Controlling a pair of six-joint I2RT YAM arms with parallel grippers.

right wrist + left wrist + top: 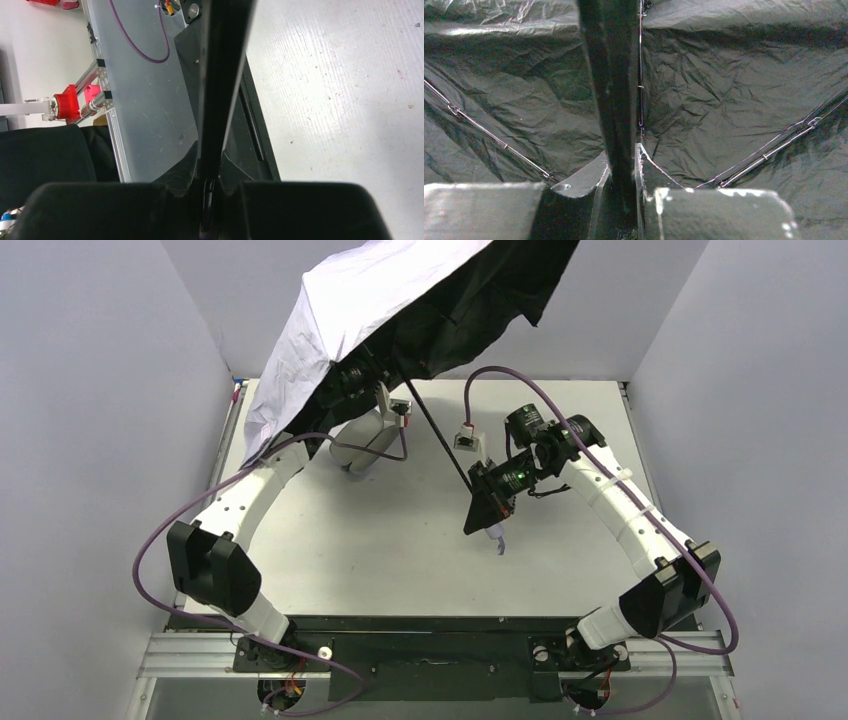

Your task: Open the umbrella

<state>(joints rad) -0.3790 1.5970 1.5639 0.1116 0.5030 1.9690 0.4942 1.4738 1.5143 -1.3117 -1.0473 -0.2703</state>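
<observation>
pale lavender on top and black beneath, the umbrella (340, 310) is spread open in the upper middle of the top view, tilted, with its canopy raised above the table (360, 550). its thin black shaft (438, 435) slants down and to the right toward the centre of the frame. the left claw (619, 200) sits up under the canopy. in the left wrist view its two fingers (719, 215) are drawn in tight on the shaft, with the creased black underside and thin ribs (489, 137) filling the picture behind. the right claw (492, 502) clamps the lower end of the shaft at the middle of the top view. in the right wrist view its fingers (310, 210) are closed narrowly around that black rod. a small lavender handle end (497, 540) pokes out just below the right claw.
</observation>
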